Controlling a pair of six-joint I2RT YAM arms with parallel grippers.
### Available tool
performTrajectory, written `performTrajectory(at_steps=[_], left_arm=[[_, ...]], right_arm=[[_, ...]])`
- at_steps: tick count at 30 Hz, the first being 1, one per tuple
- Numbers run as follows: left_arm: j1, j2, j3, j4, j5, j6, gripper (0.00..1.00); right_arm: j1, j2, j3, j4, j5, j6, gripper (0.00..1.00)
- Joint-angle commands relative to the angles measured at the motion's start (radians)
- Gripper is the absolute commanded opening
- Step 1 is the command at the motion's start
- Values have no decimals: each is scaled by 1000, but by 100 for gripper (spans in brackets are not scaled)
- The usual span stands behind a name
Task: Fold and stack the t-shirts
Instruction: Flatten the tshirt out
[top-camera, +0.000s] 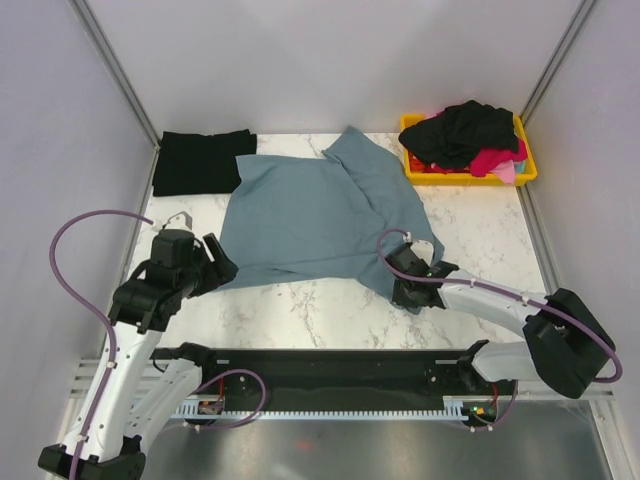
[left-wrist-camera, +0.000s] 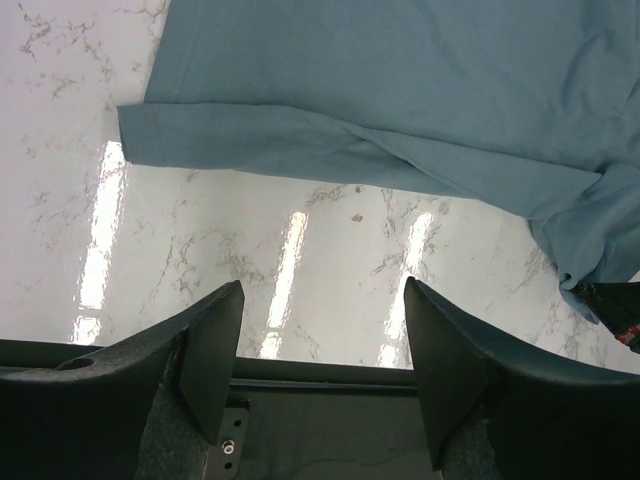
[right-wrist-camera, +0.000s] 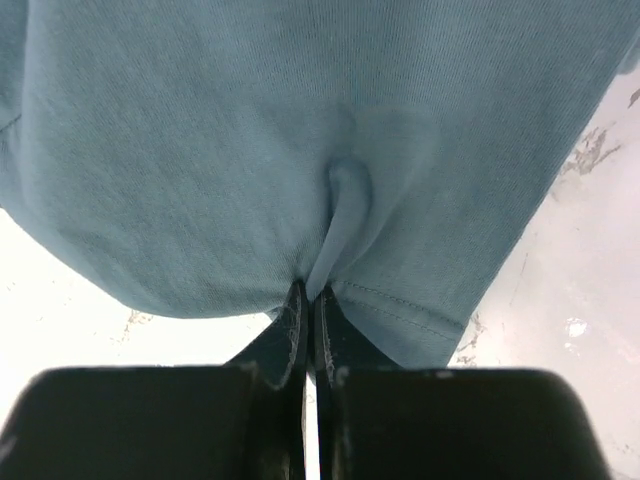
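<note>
The right gripper (right-wrist-camera: 308, 296) was pinched tight on the blue-grey t-shirt (top-camera: 310, 212). In the right wrist view its two fingers met at the centre of the frame, with a small ridge of cloth puckered up just above their tips, beside the stitched hem. From the top view that grip sat at the shirt's lower right corner, right of centre, with the right arm running off toward the lower right.

The left gripper (left-wrist-camera: 322, 290) stood wide with nothing between its fingers. In its wrist view bare marble table (left-wrist-camera: 300, 240) showed in the gap, and the shirt's hem and corner lay across the upper part of the frame, apart from the fingertips. In the top view this gripper was just beside the shirt's lower left corner, left of centre.

The blue-grey t-shirt was spread mostly flat over the middle of the table, its right side folded and rumpled. A folded black t-shirt (top-camera: 200, 162) lay at the upper left, touching or just beside the blue-grey one. At the upper right the yellow bin (top-camera: 527, 170) held a crumpled black t-shirt (top-camera: 468, 130) on top of a pink-red t-shirt (top-camera: 492, 160).
</note>
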Motion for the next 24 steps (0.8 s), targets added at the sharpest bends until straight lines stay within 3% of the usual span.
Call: performTrajectory(at_steps=[1,7,12,18,24], left_arm=[[-2,-13,0,19,2,37,74],[-2,-15,26,-23,2,7,74],[-2,-15,34,-60,56,-44,73],[-2,0,31,-101,10,-89,73],[-2,28,-51,-115,36,-161,73]], right_arm=[[35,-6,-10,-87,-19,16,0],[174,-306,156,-420,55,140,0],[188,-504,285,-681,33,186,0],[188,-656,299,-796,-53,200,0],[188,-612,236,-765,-149,105,0]])
